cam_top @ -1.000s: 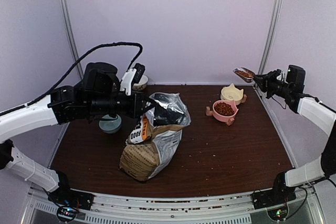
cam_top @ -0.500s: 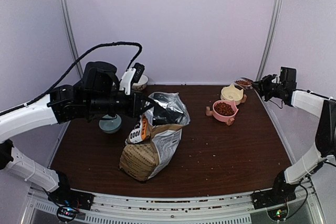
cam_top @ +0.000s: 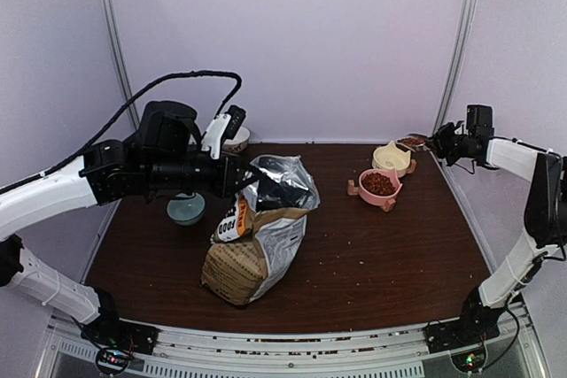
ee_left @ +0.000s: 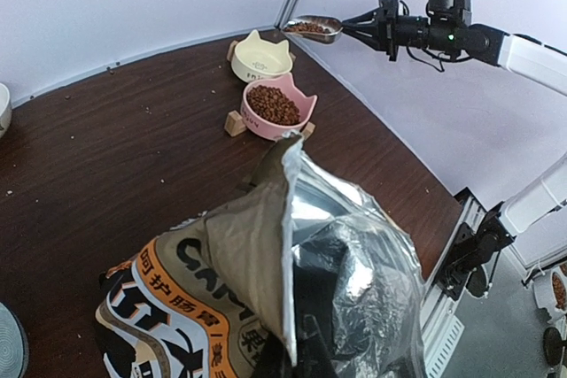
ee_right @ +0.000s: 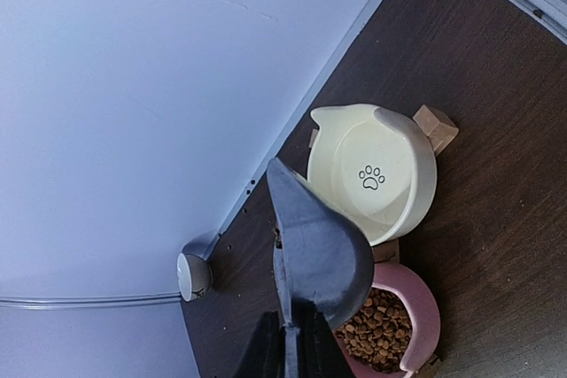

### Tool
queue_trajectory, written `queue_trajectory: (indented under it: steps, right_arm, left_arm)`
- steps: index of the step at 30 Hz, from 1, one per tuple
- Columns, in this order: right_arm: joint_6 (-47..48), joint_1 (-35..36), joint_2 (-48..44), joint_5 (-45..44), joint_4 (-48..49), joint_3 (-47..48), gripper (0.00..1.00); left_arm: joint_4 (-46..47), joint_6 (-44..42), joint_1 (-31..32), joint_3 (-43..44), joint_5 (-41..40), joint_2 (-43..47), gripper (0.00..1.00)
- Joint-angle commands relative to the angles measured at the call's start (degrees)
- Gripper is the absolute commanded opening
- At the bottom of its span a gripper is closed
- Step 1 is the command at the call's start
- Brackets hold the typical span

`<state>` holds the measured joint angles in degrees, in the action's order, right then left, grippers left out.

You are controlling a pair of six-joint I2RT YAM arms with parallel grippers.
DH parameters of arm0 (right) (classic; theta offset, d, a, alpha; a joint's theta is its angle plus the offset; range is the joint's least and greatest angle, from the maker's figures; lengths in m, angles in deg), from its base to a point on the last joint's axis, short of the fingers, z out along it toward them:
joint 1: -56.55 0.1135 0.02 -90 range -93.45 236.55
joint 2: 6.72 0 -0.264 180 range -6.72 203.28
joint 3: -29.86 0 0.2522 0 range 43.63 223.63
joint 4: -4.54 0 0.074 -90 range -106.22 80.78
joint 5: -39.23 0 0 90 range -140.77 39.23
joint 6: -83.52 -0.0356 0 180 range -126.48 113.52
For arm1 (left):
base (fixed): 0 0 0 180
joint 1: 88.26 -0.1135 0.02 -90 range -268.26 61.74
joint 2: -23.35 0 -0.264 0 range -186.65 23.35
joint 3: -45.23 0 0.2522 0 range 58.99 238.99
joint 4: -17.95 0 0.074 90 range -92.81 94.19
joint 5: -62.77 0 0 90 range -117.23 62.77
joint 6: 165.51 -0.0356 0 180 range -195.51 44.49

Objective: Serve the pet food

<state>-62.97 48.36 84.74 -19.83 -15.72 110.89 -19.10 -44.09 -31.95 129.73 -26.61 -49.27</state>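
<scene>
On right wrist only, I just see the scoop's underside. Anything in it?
Observer: Yes. The left wrist view shows the scoop holding kibble, kept about level by the right fingers.
Operator: Bag status?
Observer: The bag stands open mid-table, with the left fingers pinching its top edge.
Operator: Other dishes?
Observer: A teal bowl sits left of the bag.

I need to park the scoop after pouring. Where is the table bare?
Widest free patch: table right of the pet food bag, in front of the pink bowl. Crowded: back right corner, where cream bowl, pink bowl and scoop cluster; left side, under the left arm by the teal bowl.
</scene>
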Motion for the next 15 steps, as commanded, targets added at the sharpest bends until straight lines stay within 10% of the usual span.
queue_trajectory:
  steps: [1,15]
  right_arm:
    - [3.3,-0.4,1.3,-3.0,-2.2,3.7,0.00]
    - [7.7,0.3,4.4,-6.0,-8.3,9.1,0.00]
  left_arm:
    - [9.5,-3.6,-0.6,4.3,1.6,0.7,0.00]
    - [9.2,-6.3,-0.6,5.5,3.2,0.2,0.00]
